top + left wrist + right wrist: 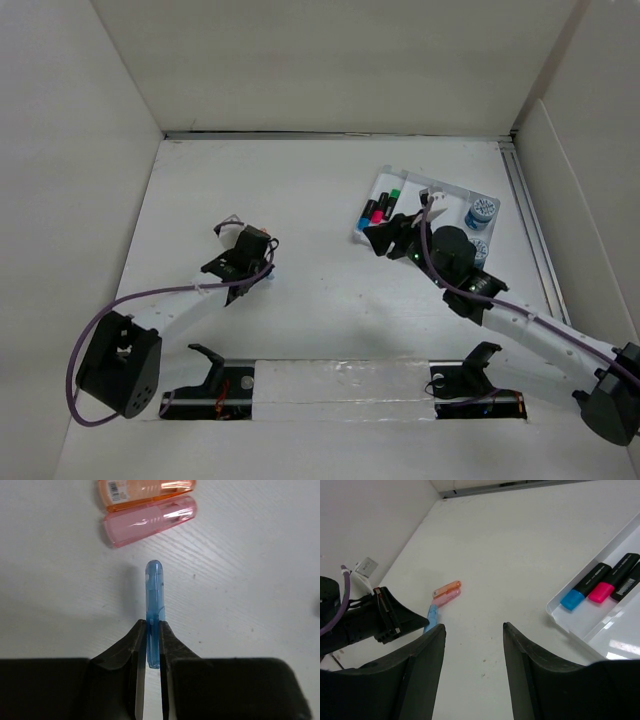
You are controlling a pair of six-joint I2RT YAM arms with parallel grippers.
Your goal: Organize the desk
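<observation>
My left gripper (153, 626) is shut on a thin translucent blue clip (154, 600) and holds it edge-on just above the white desk (310, 190). A pink clip (149, 526) and an orange clip (145, 491) lie side by side on the desk just beyond the blue clip's tip. All three also show in the right wrist view: blue (432, 616), pink (446, 597), orange (447, 587). My right gripper (473, 626) is open and empty. It hangs at the near left corner of the tray (440, 190), as the top view (385, 238) shows.
The white compartment tray (560, 617) at the back right holds markers with blue (572, 599) and pink (602, 591) caps and two blue-and-white round items (481, 212). White walls enclose the desk. Two black brackets (208, 362) (478, 358) stand at the near edge.
</observation>
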